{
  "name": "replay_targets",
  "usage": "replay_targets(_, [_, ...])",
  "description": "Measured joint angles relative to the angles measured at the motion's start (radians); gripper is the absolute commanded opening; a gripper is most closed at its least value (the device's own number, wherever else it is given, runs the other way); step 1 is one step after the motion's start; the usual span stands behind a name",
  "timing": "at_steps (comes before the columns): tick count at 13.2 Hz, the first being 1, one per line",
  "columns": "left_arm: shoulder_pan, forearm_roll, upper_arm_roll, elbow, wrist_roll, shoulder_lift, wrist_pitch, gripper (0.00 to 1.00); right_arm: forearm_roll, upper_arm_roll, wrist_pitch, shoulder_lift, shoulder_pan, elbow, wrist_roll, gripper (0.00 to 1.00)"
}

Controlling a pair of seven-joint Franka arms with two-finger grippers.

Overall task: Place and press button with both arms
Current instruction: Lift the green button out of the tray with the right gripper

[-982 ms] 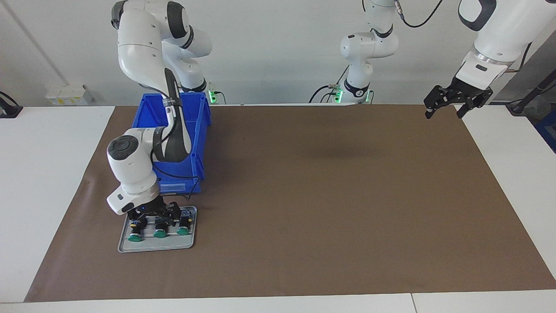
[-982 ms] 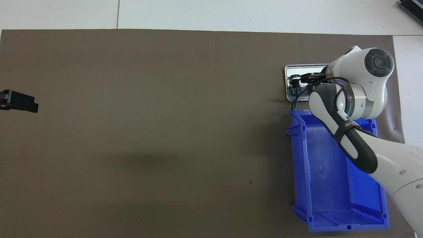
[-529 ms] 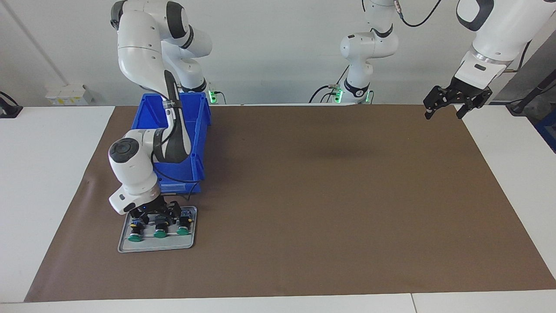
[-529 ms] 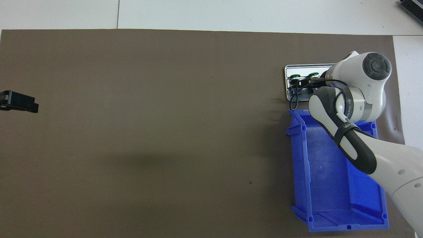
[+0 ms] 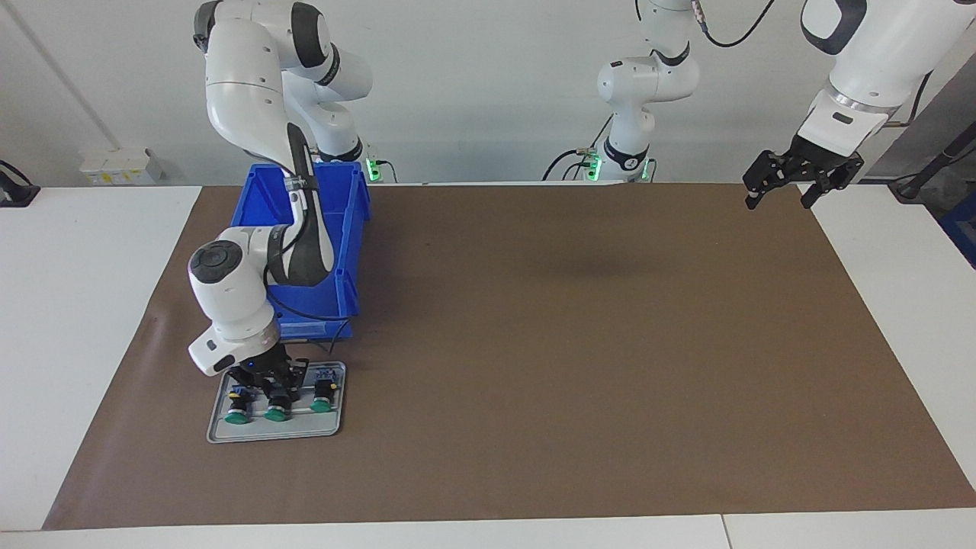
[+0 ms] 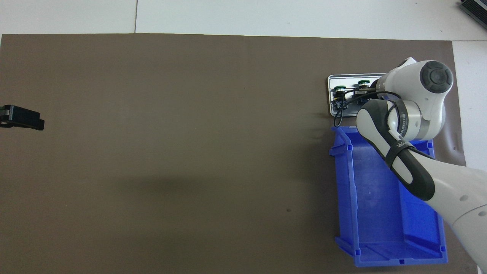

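The right white jointed arm (image 5: 252, 252) is bent steeply down, and its black two-finger gripper (image 5: 273, 387) points downward with the fingers drawn close together. The left white jointed arm (image 5: 869, 53) waits raised, its black two-finger gripper (image 5: 785, 194) hanging in the air with fingers spread apart.

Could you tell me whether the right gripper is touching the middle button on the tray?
Touching: in the facing view the right gripper has its fingers against the middle button.

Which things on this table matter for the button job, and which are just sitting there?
Part of the job:
- middle button, with the right gripper down on it
- grey tray holding the three buttons
- left gripper, open, waiting over the mat's corner

Just there:
- blue bin
- brown mat
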Motion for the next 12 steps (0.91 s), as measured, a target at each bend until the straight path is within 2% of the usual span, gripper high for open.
replay_targets(2, [0.000, 0.000, 0.000, 0.000, 0.000, 0.000, 0.000, 1.00, 0.001, 0.000, -0.040, -0.006, 0.007, 0.055, 0.090, 0.00])
replay_targets(6, [0.000, 0.000, 0.000, 0.000, 0.000, 0.000, 0.000, 1.00, 0.002, 0.002, -0.204, -0.030, 0.028, 0.226, 0.389, 0.00])
replay_targets(9, [0.000, 0.000, 0.000, 0.000, 0.000, 0.000, 0.000, 1.00, 0.001, 0.003, -0.222, -0.035, 0.068, 0.291, 0.718, 0.00])
replay_targets(12, [0.000, 0.000, 0.000, 0.000, 0.000, 0.000, 0.000, 1.00, -0.012, 0.002, -0.236, -0.035, 0.160, 0.306, 1.081, 0.00])
